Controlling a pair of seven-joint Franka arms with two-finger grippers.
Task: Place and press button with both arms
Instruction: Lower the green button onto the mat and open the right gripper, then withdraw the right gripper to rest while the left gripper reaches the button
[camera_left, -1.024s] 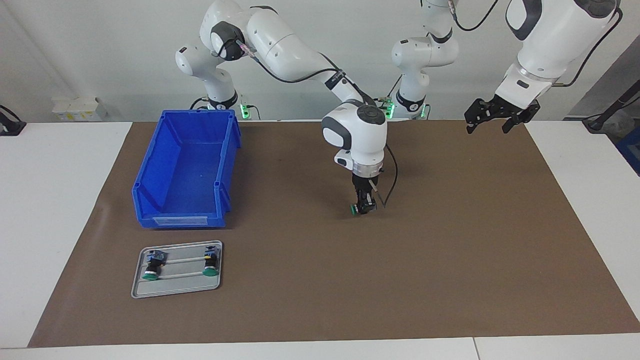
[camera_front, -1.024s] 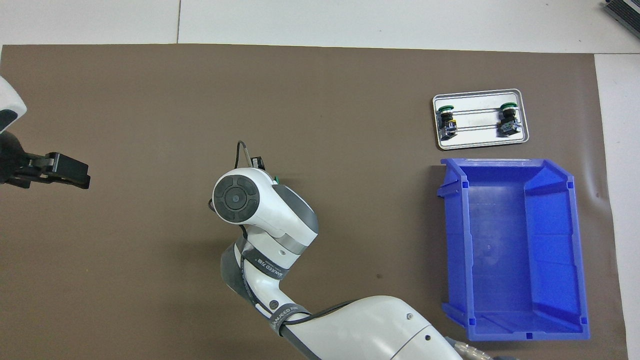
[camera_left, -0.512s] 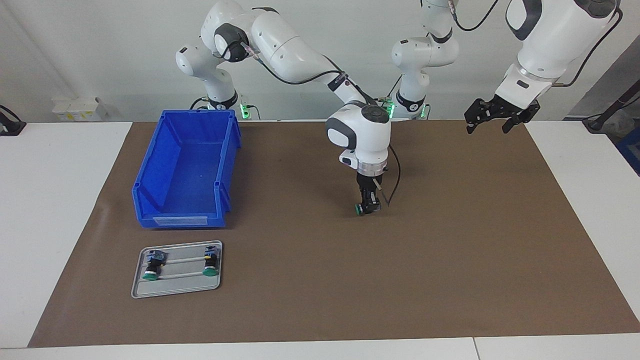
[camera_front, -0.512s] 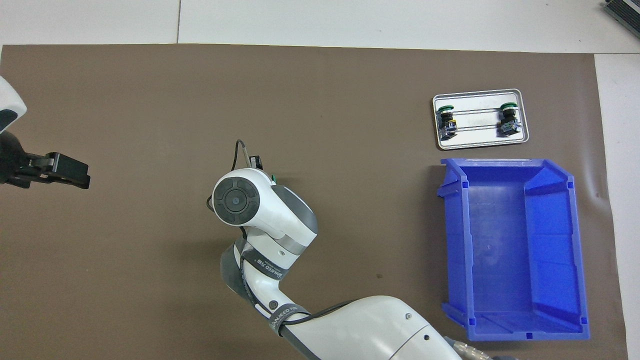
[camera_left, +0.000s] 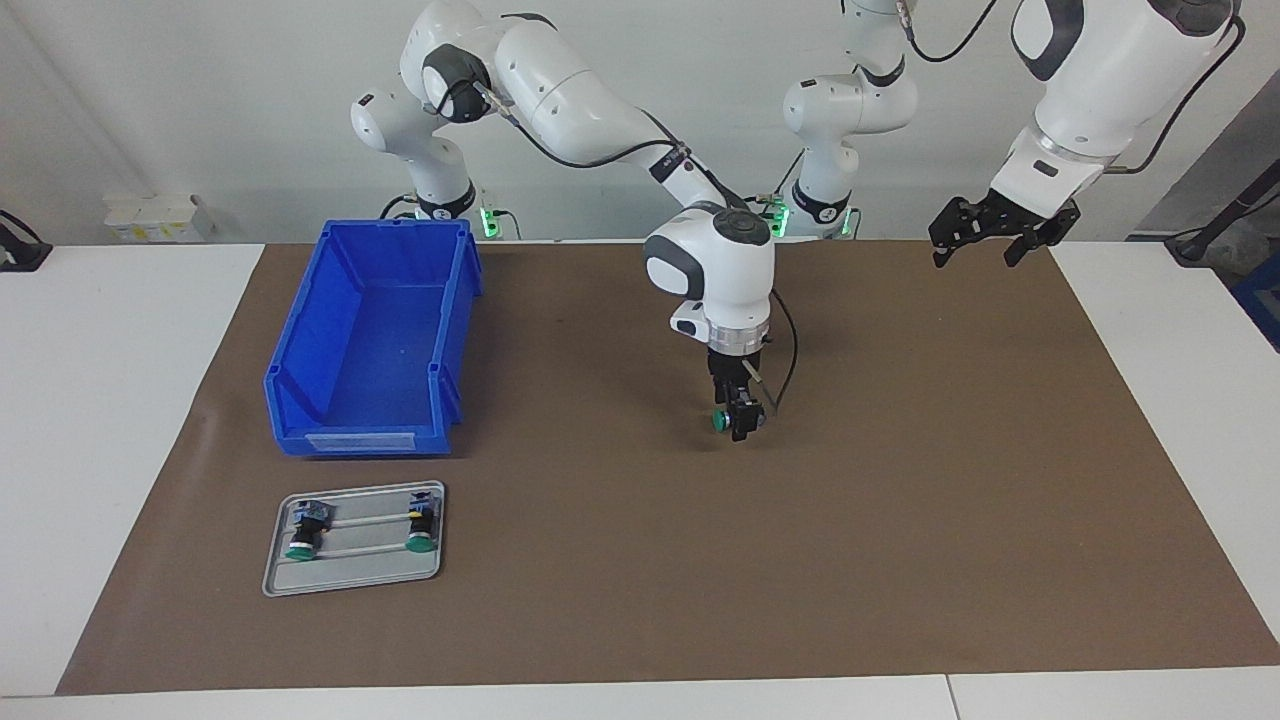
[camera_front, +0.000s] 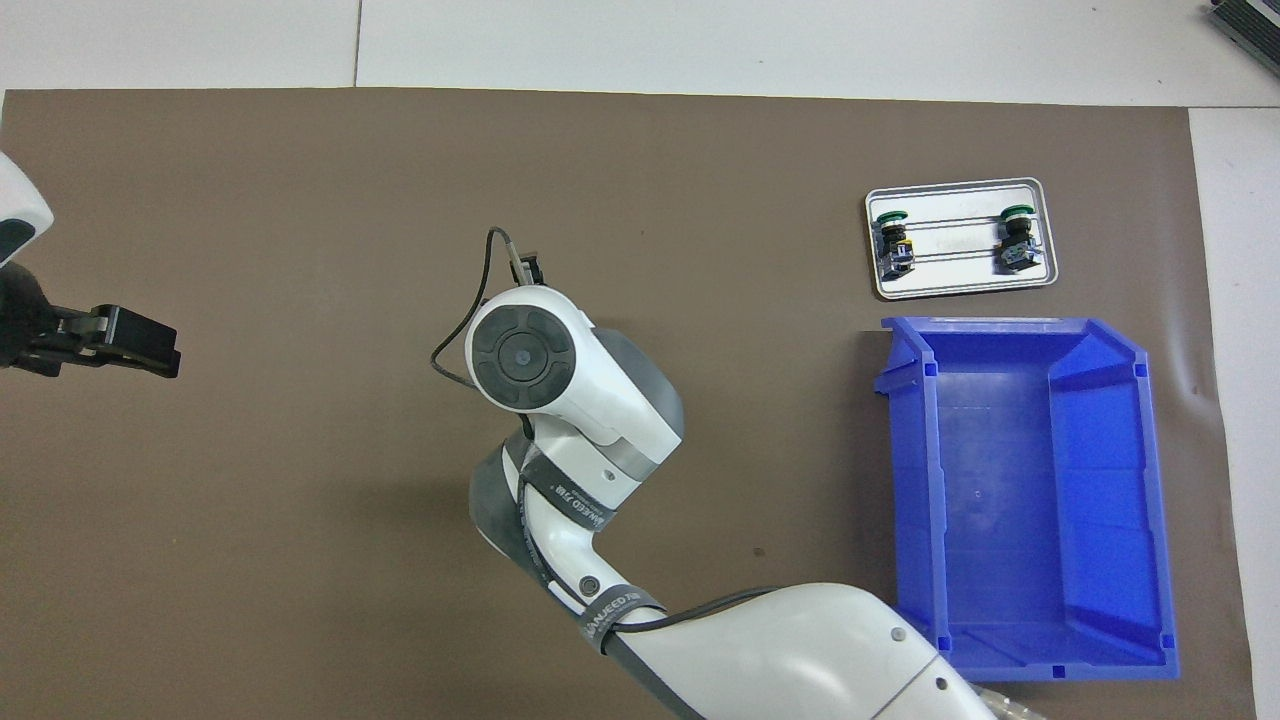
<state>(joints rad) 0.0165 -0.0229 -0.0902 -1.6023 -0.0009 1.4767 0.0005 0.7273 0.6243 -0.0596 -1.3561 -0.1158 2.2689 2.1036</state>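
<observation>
My right gripper (camera_left: 737, 422) is open, low at a button (camera_left: 719, 421), green cap sideways, over the middle of the brown mat (camera_left: 900, 520); I cannot tell if the button touches the mat. In the overhead view the right wrist hides the button and only the gripper's tip (camera_front: 530, 268) shows. My left gripper (camera_left: 988, 240) is open and empty, held high over the mat's edge at the left arm's end; it also shows in the overhead view (camera_front: 125, 342). The left arm waits.
A grey tray (camera_left: 360, 572) (camera_front: 955, 282) holds two more green-capped buttons (camera_left: 300, 545) (camera_left: 421, 538). A blue bin (camera_left: 305, 335) (camera_front: 915, 480), empty, stands between the tray and the robots at the right arm's end.
My right gripper has opened and risen a little over the middle of the mat. The left arm has not moved.
</observation>
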